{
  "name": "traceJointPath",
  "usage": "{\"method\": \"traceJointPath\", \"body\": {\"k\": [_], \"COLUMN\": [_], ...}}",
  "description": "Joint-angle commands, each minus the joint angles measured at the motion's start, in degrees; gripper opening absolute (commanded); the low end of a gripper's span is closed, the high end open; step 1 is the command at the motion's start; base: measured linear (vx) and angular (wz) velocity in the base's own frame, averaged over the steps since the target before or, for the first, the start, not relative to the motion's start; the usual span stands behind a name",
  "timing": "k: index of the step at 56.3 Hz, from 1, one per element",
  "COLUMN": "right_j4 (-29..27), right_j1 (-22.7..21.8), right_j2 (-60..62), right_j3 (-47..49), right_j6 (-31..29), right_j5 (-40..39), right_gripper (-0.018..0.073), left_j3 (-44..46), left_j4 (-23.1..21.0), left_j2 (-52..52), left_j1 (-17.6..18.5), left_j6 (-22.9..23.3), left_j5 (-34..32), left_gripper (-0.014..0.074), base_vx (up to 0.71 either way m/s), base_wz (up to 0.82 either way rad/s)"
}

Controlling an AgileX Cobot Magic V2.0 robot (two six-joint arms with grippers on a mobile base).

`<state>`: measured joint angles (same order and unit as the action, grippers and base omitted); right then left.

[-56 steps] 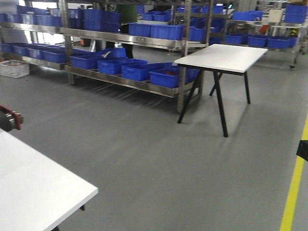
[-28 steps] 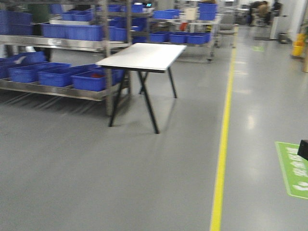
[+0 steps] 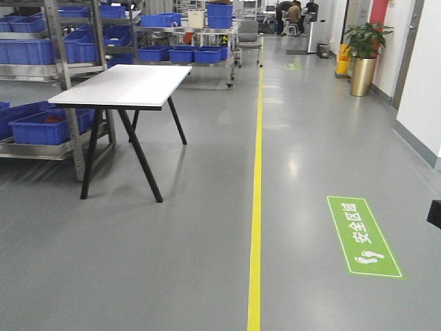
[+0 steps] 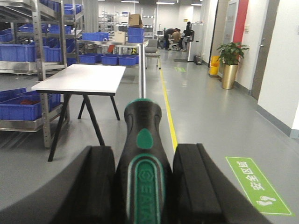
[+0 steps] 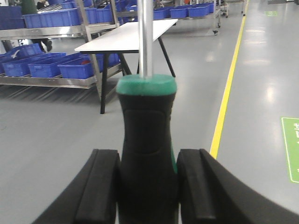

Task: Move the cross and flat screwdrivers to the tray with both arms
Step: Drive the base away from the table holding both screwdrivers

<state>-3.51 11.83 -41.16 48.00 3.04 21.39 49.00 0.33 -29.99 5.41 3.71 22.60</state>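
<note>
In the left wrist view, a screwdriver (image 4: 145, 186) with a black handle and green inlay sits between the black pads of my left gripper (image 4: 145, 151), its steel shaft pointing forward into the room. My right gripper (image 5: 148, 154) is shut on the black handle of the other screwdriver (image 5: 147, 116), whose green collar and shaft rise straight ahead. Cross and flat cannot be told apart. Both tools hang in the air over the grey floor. The tray is out of view. Neither gripper shows in the front view.
A white trestle table (image 3: 124, 84) stands ahead on the left, beside steel shelving with blue bins (image 3: 41, 127). A yellow floor line (image 3: 256, 207) runs down the aisle. A green floor sign (image 3: 363, 236) lies to the right, a potted plant (image 3: 363, 41) by the wall.
The front view has swung to the right: the trestle table slid from right to left, the near white tabletop left the frame, and the aisle with the yellow line came in.
</note>
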Motion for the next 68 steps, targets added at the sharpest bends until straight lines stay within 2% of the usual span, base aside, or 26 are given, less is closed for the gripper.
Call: {"method": "traceJointPath", "body": {"k": [1,28,68], "right_j4": [0.1,0.1,0.1], "right_j1": [0.0,0.0,0.0], "right_j2": [0.2,0.2,0.2], "right_j3": [1.9,1.9,1.9], "right_j6": [-0.1,-0.1,-0.1], "right_j5": [-5.2,-5.2,-5.2], "right_gripper": [-0.0009,-0.0009,-0.0009], "left_j3": [1.7,1.7,1.7], "left_j4": [-0.3,-0.3,-0.3], "left_j2": [-0.3,-0.3,-0.4], "left_j1": [-0.1,-0.1,-0.1], "left_j6": [0.3,0.3,0.3], "left_j5": [-5.5,-5.5,-5.5], "left_gripper": [-0.0001,0.0,-0.0001], "base_vx": [0.3,0.37,0.45], "base_wz": [-0.16,0.05,0.24]}}
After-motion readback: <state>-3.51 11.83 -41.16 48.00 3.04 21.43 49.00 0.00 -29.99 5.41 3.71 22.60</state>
